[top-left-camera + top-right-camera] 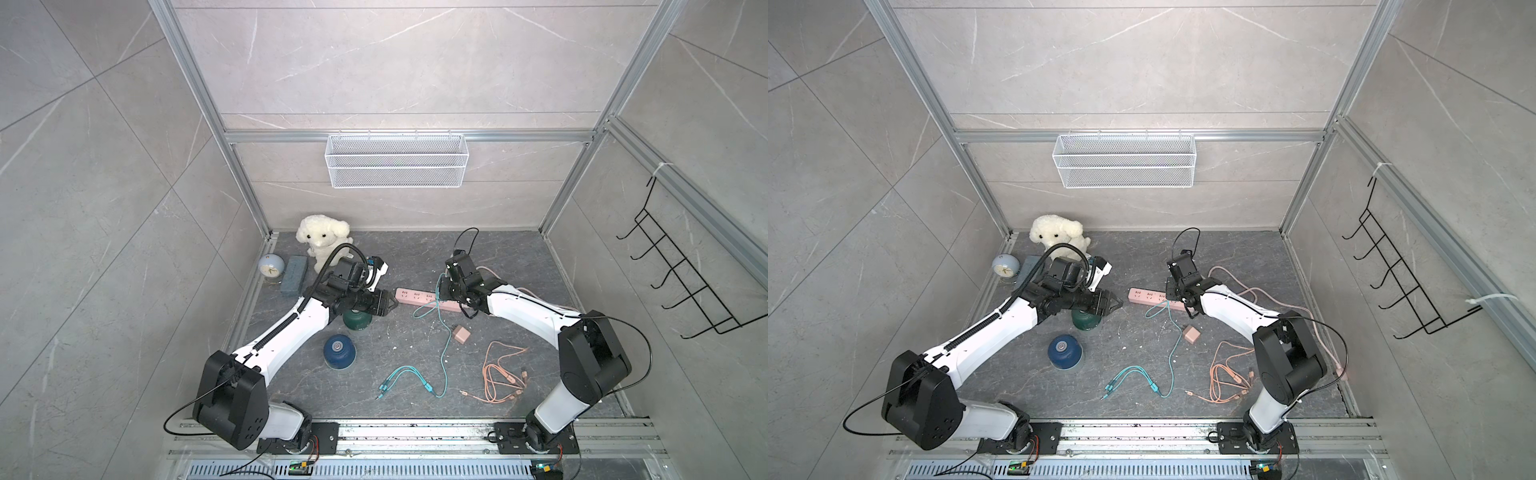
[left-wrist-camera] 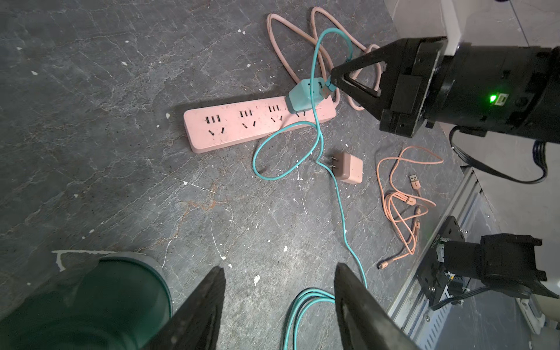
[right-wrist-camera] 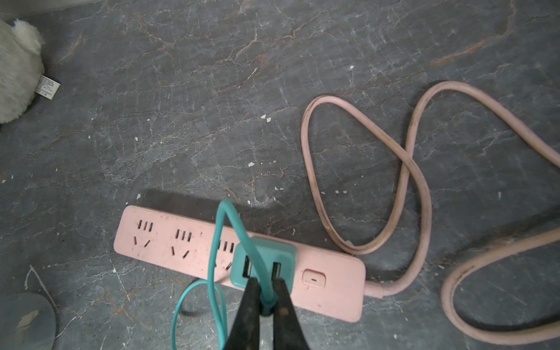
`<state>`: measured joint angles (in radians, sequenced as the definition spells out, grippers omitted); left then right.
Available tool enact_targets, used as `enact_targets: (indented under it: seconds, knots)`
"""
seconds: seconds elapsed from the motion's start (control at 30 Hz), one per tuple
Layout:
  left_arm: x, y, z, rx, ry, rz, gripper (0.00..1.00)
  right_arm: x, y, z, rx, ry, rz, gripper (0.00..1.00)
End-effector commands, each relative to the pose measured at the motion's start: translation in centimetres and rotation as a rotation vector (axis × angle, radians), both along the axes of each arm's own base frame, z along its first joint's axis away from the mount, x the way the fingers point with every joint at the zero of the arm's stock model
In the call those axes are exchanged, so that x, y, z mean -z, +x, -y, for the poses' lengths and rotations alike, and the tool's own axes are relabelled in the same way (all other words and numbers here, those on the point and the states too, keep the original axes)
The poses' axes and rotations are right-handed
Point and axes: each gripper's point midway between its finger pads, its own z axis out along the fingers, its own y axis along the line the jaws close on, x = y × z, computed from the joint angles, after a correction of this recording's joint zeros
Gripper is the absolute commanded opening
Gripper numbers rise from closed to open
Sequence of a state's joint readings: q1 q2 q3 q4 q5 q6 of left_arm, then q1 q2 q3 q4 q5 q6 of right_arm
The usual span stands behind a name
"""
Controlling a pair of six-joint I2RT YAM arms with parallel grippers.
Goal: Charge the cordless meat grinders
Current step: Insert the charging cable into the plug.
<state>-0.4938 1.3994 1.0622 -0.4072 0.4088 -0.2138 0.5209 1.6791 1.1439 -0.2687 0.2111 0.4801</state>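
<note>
Progress is slight: teal adapter (image 3: 285,251) appears seated in the pink power strip (image 3: 333,291), with the right end effector (image 3: 266,281) pinching the teal cable (image 3: 224,218) at its ports. The left end effector (image 2: 279,266), half open and empty, hovers beside the green grinder (image 1: 356,321). The blue grinder (image 1: 338,350) stands nearby. Both are uncabled on a scuffed dark stone-look surface (image 1: 415,257) between grey-tiled walls (image 1: 104,208).

Left of the power strip (image 1: 411,297) stood the far grinder (image 1: 358,326), behind the near grinder (image 1: 339,352); the charger block (image 1: 461,333) lay before the strip.
</note>
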Motion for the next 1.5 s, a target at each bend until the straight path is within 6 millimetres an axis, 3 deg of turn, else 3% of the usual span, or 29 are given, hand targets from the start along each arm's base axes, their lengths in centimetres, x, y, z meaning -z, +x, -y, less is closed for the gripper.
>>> enact_targets:
  seconds: [0.0, 0.27, 0.77, 1.47]
  knots:
    - [-1.2, 0.7, -0.3, -0.038, -0.026, 0.04, 0.6, 0.5, 0.4, 0.4, 0.045, -0.043, 0.001, 0.0]
    - [-0.9, 0.8, -0.4, -0.058, -0.046, 0.034, 0.61, 0.0, 0.5, 1.6, 0.11, -0.093, 0.041, 0.0]
    - [-1.1, 0.5, -0.3, -0.058, -0.074, 0.036, 0.65, -0.3, 0.4, 0.2, 0.125, -0.098, 0.094, 0.0]
    - [-0.9, 0.0, -0.3, -0.055, -0.088, 0.035, 0.65, 2.2, -0.3, 0.9, 0.172, -0.129, 0.102, 0.0]
